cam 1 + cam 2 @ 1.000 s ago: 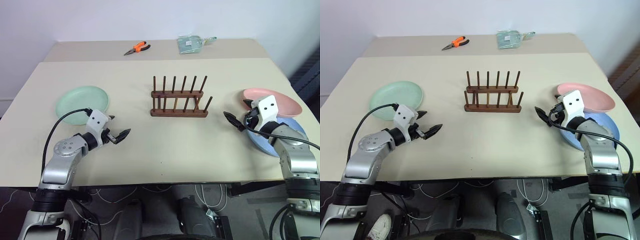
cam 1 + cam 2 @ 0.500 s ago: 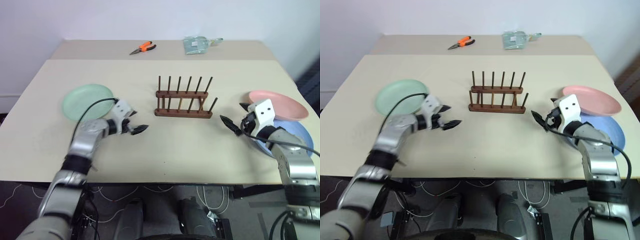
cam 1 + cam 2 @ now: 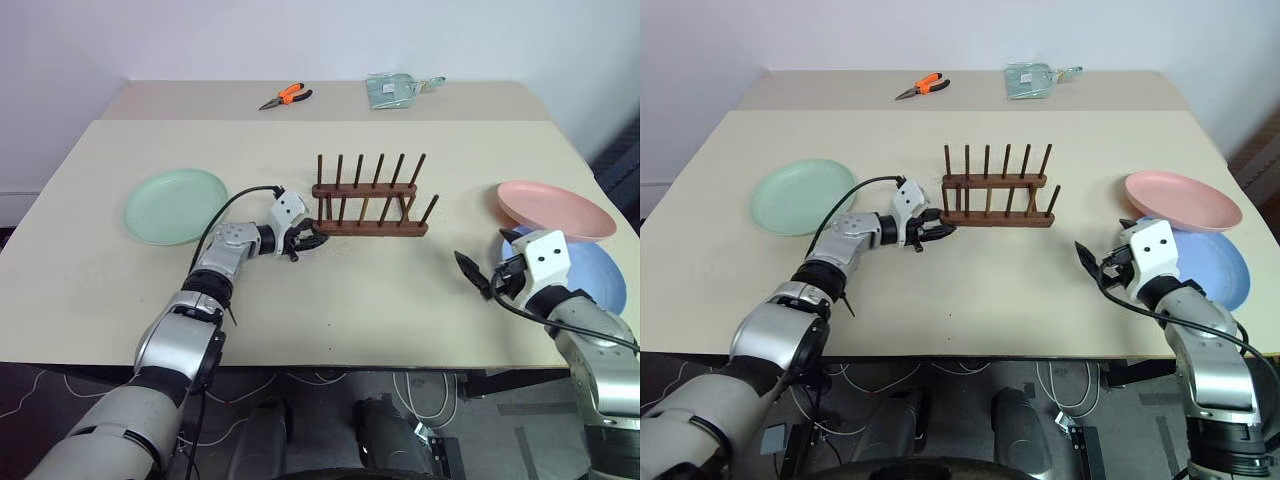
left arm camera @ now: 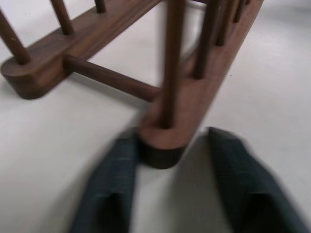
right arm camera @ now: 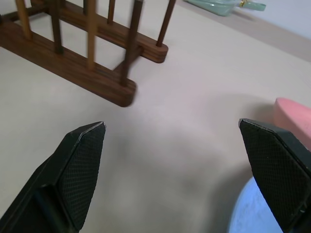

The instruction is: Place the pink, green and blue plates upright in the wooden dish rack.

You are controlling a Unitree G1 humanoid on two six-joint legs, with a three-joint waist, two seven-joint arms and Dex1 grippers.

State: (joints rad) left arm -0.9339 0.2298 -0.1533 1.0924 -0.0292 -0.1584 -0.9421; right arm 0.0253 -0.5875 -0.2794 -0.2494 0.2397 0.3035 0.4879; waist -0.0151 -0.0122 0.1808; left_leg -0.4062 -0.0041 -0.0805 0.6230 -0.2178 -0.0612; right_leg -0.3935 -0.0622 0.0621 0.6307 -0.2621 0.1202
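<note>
— Where is the small dark brown wooden dish rack (image 3: 368, 198)?

— Mid-table, its long axis running across in front of the robot — two rows of thin upright pegs, no plate in it yet. Its left end sits right at the left gripper (image 3: 305, 238). In the left wrist view the two black fingers (image 4: 109, 187) stand narrowly either side of the near rail's rounded end (image 4: 163, 145), one touching or nearly so; I can't say they clamp it.

— So the left arm is nearer?

— Clearly. The right gripper (image 3: 483, 281) hangs well apart from the rack's other end, fingers spread wide, nothing between them.

— And the plates, counted?

— Three, one of each. The pale mint green round plate (image 3: 176, 205) lies flat to the left. The salmon pink plate (image 3: 555, 209) overlaps the light blue plate (image 3: 598, 277), far right.

— Anything else?

— One pair of orange-handled pliers (image 3: 284, 96) and one greenish packet (image 3: 392, 89) at the back.
</note>
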